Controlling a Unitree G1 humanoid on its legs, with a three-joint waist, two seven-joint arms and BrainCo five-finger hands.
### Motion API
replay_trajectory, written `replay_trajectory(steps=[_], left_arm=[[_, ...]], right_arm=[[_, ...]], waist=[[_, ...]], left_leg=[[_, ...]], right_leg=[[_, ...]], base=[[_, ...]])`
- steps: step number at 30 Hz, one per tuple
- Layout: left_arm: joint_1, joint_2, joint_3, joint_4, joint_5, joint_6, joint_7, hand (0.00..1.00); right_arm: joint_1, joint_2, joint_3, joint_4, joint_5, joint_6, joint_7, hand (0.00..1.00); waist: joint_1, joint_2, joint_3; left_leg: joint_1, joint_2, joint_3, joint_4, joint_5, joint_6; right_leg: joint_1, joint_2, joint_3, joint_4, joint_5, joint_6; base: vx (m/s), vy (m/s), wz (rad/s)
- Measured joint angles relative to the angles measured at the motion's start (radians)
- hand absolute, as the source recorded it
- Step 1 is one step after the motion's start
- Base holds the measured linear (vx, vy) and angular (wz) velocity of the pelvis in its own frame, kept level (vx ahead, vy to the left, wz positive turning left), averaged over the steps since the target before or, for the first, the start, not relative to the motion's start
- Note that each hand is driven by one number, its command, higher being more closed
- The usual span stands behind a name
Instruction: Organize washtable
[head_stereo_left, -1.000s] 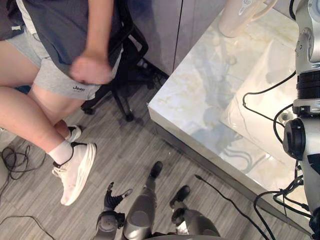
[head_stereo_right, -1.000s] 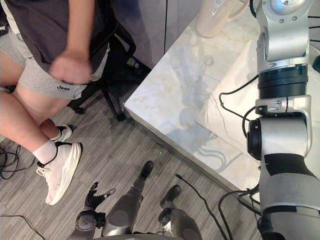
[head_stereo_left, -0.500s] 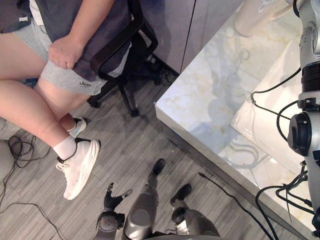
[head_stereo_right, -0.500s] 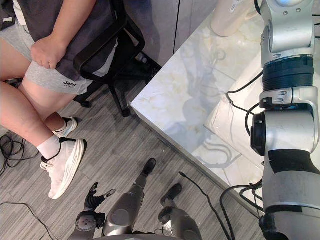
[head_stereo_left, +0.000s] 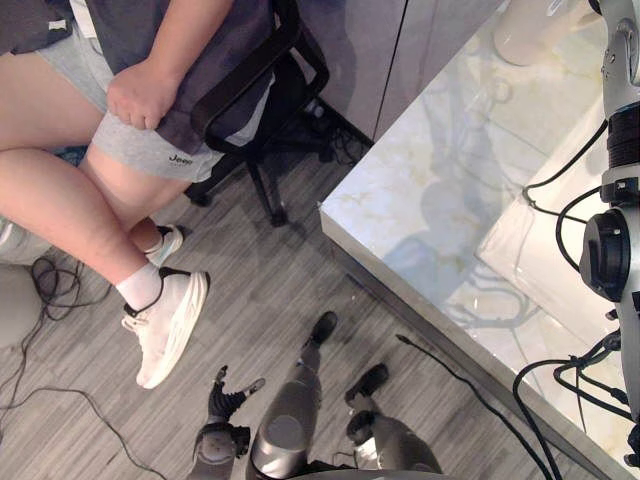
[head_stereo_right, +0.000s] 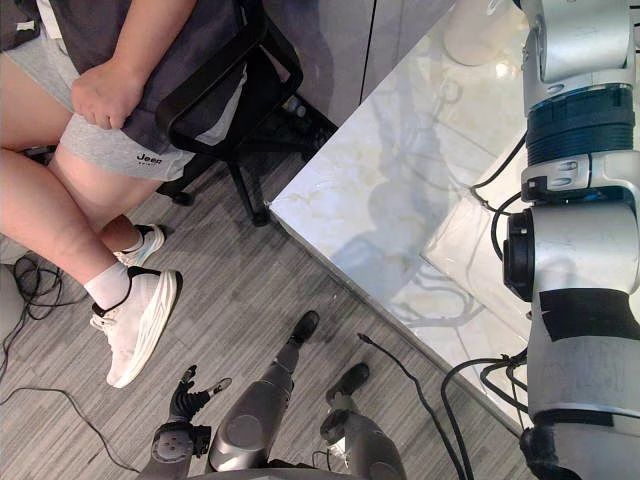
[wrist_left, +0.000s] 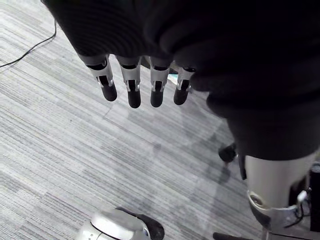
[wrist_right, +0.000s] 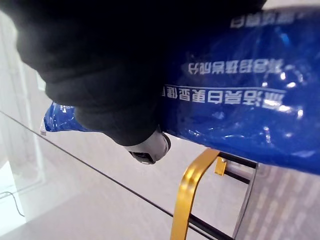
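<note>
Hanging low over the grey wood-plank floor (head_stereo_left: 260, 290), the left hand (head_stereo_left: 224, 398) holds nothing. Its fingers (wrist_left: 131, 86) point down in a straight, slightly parted row.

The right hand (wrist_right: 115, 90) is up against a glossy blue plastic pack with white print (wrist_right: 240, 95), and its dark ribbed cover overlaps the pack's near face (whether the hand actually grips the pack cannot be told from this angle). Just beside the pack stands a gold-coloured metal frame with black crossbars (wrist_right: 189, 192), set against a pale, glossy surface.

From the head, the white marble washtable with faint beige veining (head_stereo_left: 420, 180) runs diagonally down from the upper right, with one corner jutting out over the floor. A cream, rounded container (head_stereo_left: 522, 28) stands at the far end of the top. A plain white rectangular basin (head_stereo_left: 540, 260) sits on the side nearer the right arm, which extends past it and out of the top of the view. The bare marble between them carries soft reflections.

Left of the washtable, a person in grey shorts and a dark top (head_stereo_left: 140, 155) sits on a black office chair (head_stereo_left: 250, 75). One of the person's hands (head_stereo_left: 140, 95) rests on the thigh. A foot in a white sock and white trainer (head_stereo_left: 168, 325) is on the floor, well apart from the left hand.
</note>
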Motion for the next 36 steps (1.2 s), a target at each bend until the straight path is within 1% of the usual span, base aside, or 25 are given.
replay_trajectory(steps=[3, 8, 9, 15, 28, 36], left_arm=[[0.000, 0.000, -0.001, 0.000, -0.011, -0.005, 0.000, 0.00], [0.000, 0.000, -0.015, -0.001, -0.030, -0.008, 0.000, 0.00], [0.000, 0.000, -0.023, -0.001, -0.030, -0.008, 0.000, 0.00], [0.000, 0.000, -0.023, -0.001, -0.030, -0.010, 0.001, 0.00], [0.000, 0.001, -0.022, 0.003, -0.031, -0.012, 0.002, 0.00], [0.000, 0.001, -0.021, 0.004, -0.032, -0.012, 0.001, 0.00]], right_arm=[[0.000, 0.000, 0.003, 0.030, 0.000, 0.018, 0.002, 1.00], [0.000, 0.000, 0.005, 0.038, 0.002, 0.019, 0.019, 1.00], [0.000, 0.000, 0.006, 0.041, 0.002, 0.019, 0.019, 0.00], [0.000, -0.001, 0.026, 0.077, 0.002, 0.022, 0.021, 0.00], [0.000, 0.001, 0.025, 0.078, 0.000, 0.038, 0.020, 0.00], [0.009, 0.003, -0.001, 0.076, -0.001, 0.037, 0.018, 0.00]], waist=[[0.000, -0.001, 0.010], [0.000, -0.001, 0.025], [0.000, -0.001, 0.028], [-0.002, -0.002, 0.040], [-0.006, -0.002, 0.040], [-0.011, -0.003, 0.040]], left_leg=[[-0.001, 0.000, -0.005, 0.000, 0.000, 0.000], [-0.003, 0.000, -0.007, 0.000, 0.000, 0.000], [-0.003, 0.000, -0.007, 0.000, 0.000, 0.000], [-0.003, 0.001, -0.004, 0.000, 0.000, 0.000], [0.004, 0.008, 0.016, 0.000, 0.000, 0.000], [0.025, 0.012, 0.017, 0.000, 0.000, 0.000]], right_leg=[[0.000, 0.000, -0.006, 0.003, -0.003, 0.000], [-0.001, 0.000, -0.008, 0.003, -0.004, 0.000], [-0.001, 0.000, -0.008, 0.003, -0.004, 0.000], [-0.003, 0.000, -0.005, 0.005, -0.004, 0.000], [-0.013, -0.004, 0.011, 0.026, -0.009, -0.003], [-0.001, -0.006, 0.009, 0.041, -0.023, -0.004]], base=[[0.02, 0.021, 0.05], [0.00, 0.004, 0.01], [0.00, 0.000, 0.00], [0.00, 0.000, 0.00], [0.00, 0.008, -0.04], [0.00, 0.007, 0.00]])
